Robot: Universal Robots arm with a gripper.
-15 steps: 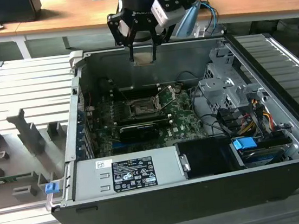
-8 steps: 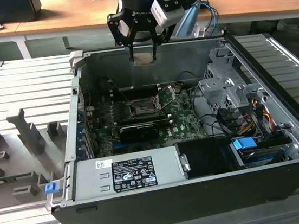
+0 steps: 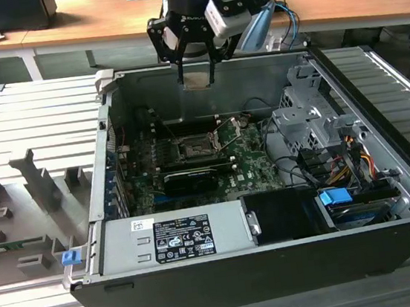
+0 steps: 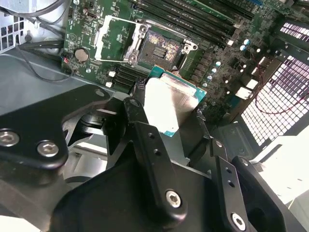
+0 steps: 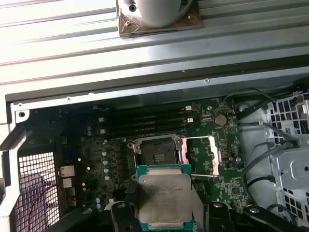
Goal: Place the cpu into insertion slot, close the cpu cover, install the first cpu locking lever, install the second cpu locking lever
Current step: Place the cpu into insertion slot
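The cpu (image 5: 164, 195) is clamped in the end effector (image 3: 196, 78) above the computer case (image 3: 279, 272), wherein the insertion slot (image 5: 157, 152) is bared, cpu cover (image 5: 215, 157) raised

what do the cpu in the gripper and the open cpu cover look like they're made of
The flat square pale-silver cpu: likely a matte metal lid, dull sheen, rimmed by green circuit board. The thin silver square-frame cpu cover: probably bare sheet metal, shiny and reflective.

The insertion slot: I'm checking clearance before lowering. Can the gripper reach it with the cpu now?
Probably yes: the gripper holds the cpu above the open case, the cpu cover is swung aside, and the insertion slot lies bare.
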